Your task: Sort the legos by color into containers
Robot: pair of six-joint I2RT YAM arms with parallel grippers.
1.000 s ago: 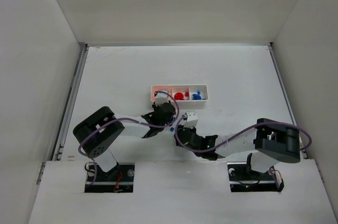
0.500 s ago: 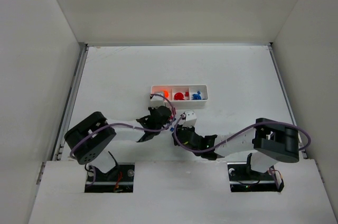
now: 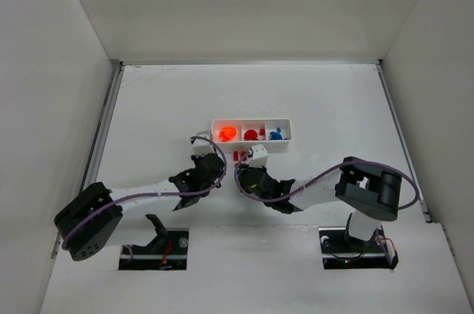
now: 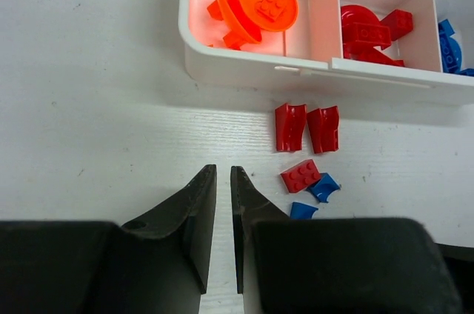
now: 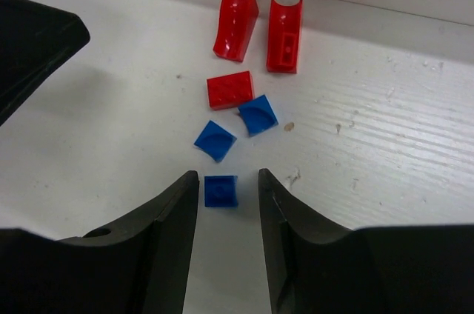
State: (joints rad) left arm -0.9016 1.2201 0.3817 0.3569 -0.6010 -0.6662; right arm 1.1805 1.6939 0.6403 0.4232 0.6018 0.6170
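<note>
The white tray (image 4: 244,64) lies on the table (image 4: 96,114) ahead of both arms, its three compartments in a row. Seen from the left wrist, the left compartment holds the orange legos (image 4: 255,4), one of them a large round piece. The middle compartment holds the red legos (image 4: 366,32). The right one, cut off by the frame edge, holds the blue legos (image 4: 447,41).

Six loose pieces lie on the table just in front of the tray's near wall, roughly below the middle compartment. Closest to the wall but apart from it, the left curved red piece (image 5: 236,24) and the right curved red piece (image 5: 284,35) lie side by side. In front of them sits a red brick (image 5: 230,90). The upper blue piece (image 5: 258,114) is just beside the brick's corner, then come the middle blue piece (image 5: 215,140) and the nearest blue piece (image 5: 221,190).

The left tool (image 4: 224,175) points toward the tray, to the left of the loose group. Its fingers are drawn almost together, leaving a thin slit with nothing in it.

The right tool (image 5: 227,175) is low over the table with its jaws standing apart. The nearest blue piece lies between the fingers with bare table showing on either side, so it is not gripped.
</note>
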